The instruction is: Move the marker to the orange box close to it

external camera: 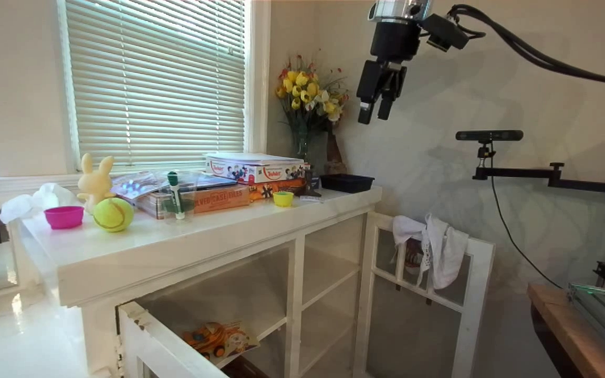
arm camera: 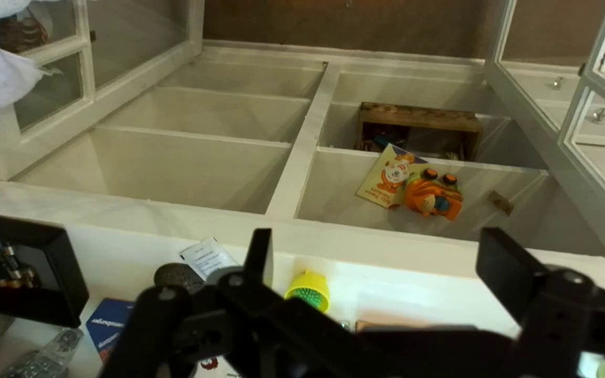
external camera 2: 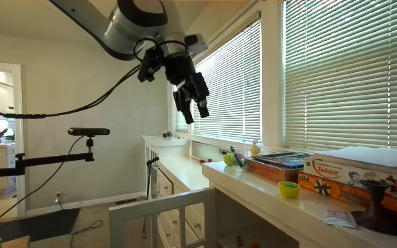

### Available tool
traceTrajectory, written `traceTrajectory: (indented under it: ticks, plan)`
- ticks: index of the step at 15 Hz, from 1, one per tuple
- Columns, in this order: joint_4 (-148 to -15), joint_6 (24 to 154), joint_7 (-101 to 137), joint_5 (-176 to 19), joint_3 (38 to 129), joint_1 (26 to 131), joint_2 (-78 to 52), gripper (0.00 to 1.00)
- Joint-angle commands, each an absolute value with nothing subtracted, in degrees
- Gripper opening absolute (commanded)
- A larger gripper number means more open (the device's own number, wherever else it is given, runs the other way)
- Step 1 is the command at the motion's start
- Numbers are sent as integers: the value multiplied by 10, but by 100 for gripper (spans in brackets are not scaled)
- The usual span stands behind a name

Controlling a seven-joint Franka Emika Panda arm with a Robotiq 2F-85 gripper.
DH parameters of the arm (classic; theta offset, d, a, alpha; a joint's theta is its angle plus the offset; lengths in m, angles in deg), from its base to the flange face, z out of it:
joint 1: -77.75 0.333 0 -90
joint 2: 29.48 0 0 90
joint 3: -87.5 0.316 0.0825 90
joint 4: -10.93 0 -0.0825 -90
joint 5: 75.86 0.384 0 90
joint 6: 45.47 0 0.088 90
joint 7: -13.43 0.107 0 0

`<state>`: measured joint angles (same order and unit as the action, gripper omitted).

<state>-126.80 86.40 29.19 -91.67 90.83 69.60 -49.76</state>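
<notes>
The marker (external camera: 176, 197) has a white barrel and dark green cap. It stands nearly upright on the white cabinet top, in or against something clear. It looks tilted in an exterior view (external camera 2: 236, 157). The orange box (external camera: 222, 199) lies flat right beside it, with papers or magazines on top; it also shows in an exterior view (external camera 2: 266, 171). My gripper (external camera: 374, 115) is open and empty, high above the cabinet top, well away from both, as in an exterior view (external camera 2: 196, 117). In the wrist view the gripper (arm camera: 376, 241) hides the marker and most of the orange box.
A second orange box (external camera 2: 339, 193) lies under a Twister box (external camera 2: 326, 170). A yellow bowl (external camera: 283, 198), tennis ball (external camera: 113, 214), pink bowl (external camera: 64, 217), rabbit figure (external camera: 95, 184), black tray (external camera: 347, 182) and dark candle holder (external camera 2: 377, 210) stand on the cabinet top. Cabinet doors (external camera: 428, 294) hang open.
</notes>
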Motion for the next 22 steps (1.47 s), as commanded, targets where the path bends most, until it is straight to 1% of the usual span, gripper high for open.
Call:
traceTrajectory:
  ticks: [1,5,8,12,18,19,22]
  plan:
    - [-1236,922,258,-906,885,705,-447,100]
    - [-1194,972,187,-882,867,721,-387,100]
    - [-1147,986,114,-853,859,739,-341,100]
    - [-1068,974,41,-807,864,756,-289,100]
    - [-953,955,-7,-767,879,766,-211,100]
    - [-1008,977,22,-794,874,765,-247,100]
    - [-976,974,17,-792,877,766,-222,100]
